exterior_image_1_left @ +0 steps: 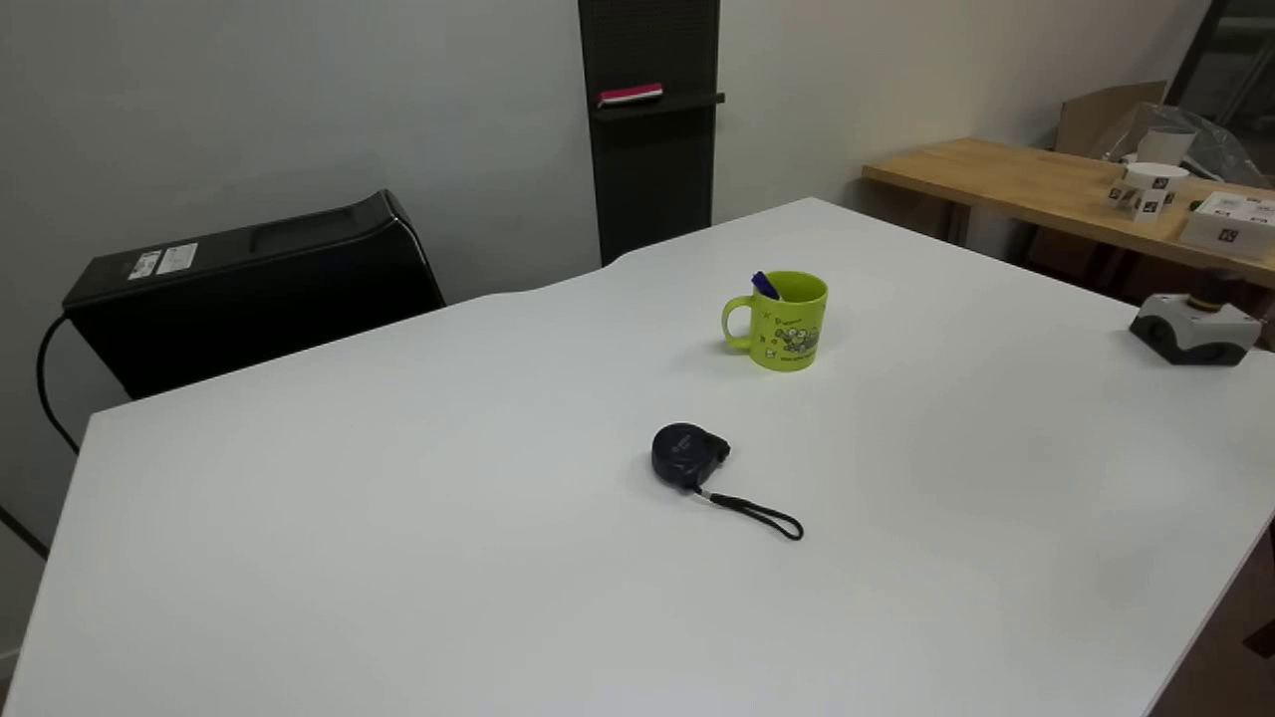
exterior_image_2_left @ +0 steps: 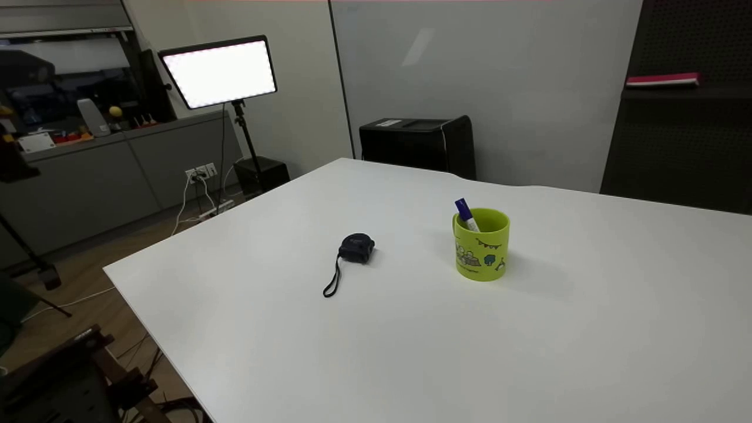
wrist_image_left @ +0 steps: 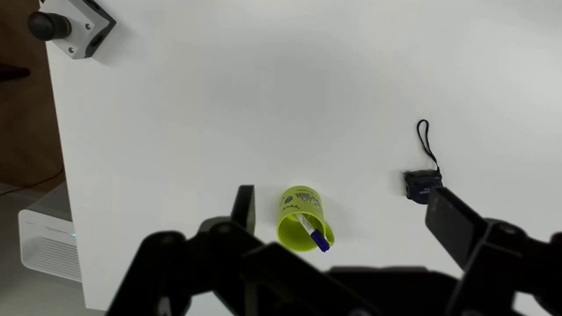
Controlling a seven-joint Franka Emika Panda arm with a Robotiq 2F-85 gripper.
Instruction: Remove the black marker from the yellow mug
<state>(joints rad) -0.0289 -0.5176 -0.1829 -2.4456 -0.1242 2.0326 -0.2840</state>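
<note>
The yellow-green mug point(exterior_image_1_left: 782, 349) stands upright on the white table, and it also shows in an exterior view point(exterior_image_2_left: 483, 252) and the wrist view point(wrist_image_left: 292, 206). The marker point(wrist_image_left: 313, 231) has a white barrel and a dark blue-purple cap. It leans inside the mug with its cap over the rim near the handle, as both exterior views show point(exterior_image_1_left: 765, 286) point(exterior_image_2_left: 467, 215). Its lower end is inside the mug. My gripper point(wrist_image_left: 340, 197) is open and empty, seen only in the wrist view. It is above the table, with the mug lying between the lines of its fingers, nearer the left finger.
A dark tape measure point(exterior_image_1_left: 685, 456) with a cord lies near the mug, partly behind the right finger in the wrist view point(wrist_image_left: 421, 186). A grey box with a black button point(wrist_image_left: 81, 28) stands near a table edge. A wooden table point(exterior_image_1_left: 996, 184) stands beyond.
</note>
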